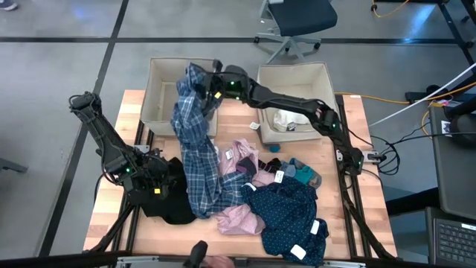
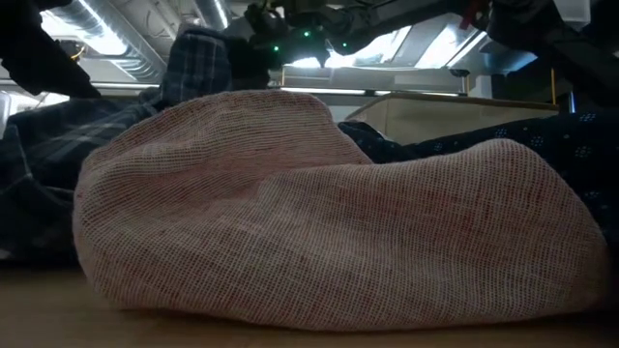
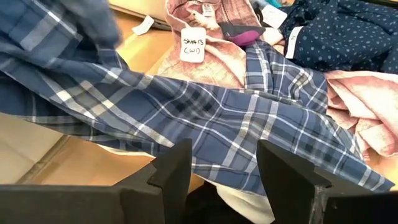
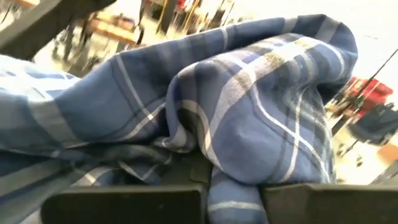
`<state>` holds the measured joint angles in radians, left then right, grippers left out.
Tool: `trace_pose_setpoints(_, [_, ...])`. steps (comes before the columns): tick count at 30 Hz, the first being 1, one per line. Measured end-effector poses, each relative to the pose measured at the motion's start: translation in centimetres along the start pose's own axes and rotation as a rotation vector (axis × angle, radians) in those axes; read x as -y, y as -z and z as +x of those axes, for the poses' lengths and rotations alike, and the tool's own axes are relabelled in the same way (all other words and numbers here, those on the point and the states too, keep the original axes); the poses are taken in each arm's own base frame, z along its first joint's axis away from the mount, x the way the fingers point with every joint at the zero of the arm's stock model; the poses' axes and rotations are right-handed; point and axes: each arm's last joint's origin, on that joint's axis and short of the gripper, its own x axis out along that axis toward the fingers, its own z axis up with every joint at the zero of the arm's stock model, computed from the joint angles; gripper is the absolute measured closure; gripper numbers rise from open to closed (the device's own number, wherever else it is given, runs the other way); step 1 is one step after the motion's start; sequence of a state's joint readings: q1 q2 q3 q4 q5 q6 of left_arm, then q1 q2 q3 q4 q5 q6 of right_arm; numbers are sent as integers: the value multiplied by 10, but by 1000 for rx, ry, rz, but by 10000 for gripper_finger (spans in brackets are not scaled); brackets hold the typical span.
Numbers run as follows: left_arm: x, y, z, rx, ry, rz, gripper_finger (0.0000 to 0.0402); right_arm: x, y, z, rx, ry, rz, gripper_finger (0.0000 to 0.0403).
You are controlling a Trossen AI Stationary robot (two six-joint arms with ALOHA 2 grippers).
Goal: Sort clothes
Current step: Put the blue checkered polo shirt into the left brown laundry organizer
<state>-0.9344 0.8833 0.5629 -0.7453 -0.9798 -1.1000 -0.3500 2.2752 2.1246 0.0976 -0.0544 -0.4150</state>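
From above I see my right gripper (image 1: 210,83) reaching across to the near edge of the left bin (image 1: 160,104), its fingers clamped on the top of the plaid shirt (image 1: 195,141). In the right wrist view the blue checked cloth (image 4: 249,106) bunches up between the two fingers and fills most of the picture. The shirt hangs from that grip and trails down over the table (image 1: 111,216) into the pile of clothes.

My left gripper (image 1: 158,179) sits low near the left front of the table, over a black garment (image 1: 172,201). In the left wrist view its fingers (image 3: 180,165) stand apart with nothing between them, and the plaid shirt (image 3: 186,112) lies just beyond them.

The rest of the pile lies at the middle and right front: a pink piece (image 1: 239,217) touching the shirt's lower end, a navy dotted garment (image 1: 286,216) just beside it, and small teal socks (image 1: 303,174) near the right bin (image 1: 294,74). That bin holds something white (image 1: 286,119). At table height, the pink weave (image 2: 319,213) blocks most of the view.
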Motion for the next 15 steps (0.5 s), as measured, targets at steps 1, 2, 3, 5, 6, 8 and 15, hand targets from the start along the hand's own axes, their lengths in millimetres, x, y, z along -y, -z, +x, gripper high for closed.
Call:
trace_pose_setpoints(1, [0, 0, 0, -1, 1, -1, 229, -4, 3, 1, -17, -12, 1, 367])
trace_pose_setpoints(2, [0, 0, 0, -2, 3, -1, 229, -5, 5, 1, -29, -16, 6, 362])
trace_pose_setpoints(3, [0, 0, 0, -3, 3, 0, 229, -6, 6, 1, -37, -16, 22, 357])
trace_pose_setpoints(5, [0, 0, 0, -4, 4, 0, 229, -6, 5, 1, -35, -12, 68, 342])
trace_pose_setpoints(6, [0, 0, 0, -4, 3, -2, 229, -7, 4, 1, -29, -11, 88, 333])
trace_pose_setpoints(8, [0, 0, 0, -4, 4, -1, 229, -7, 5, 1, -35, -13, 107, 311])
trace_pose_setpoints(15, [0, 0, 0, -6, 4, 1, 229, -9, 9, 1, -91, -9, 153, 207])
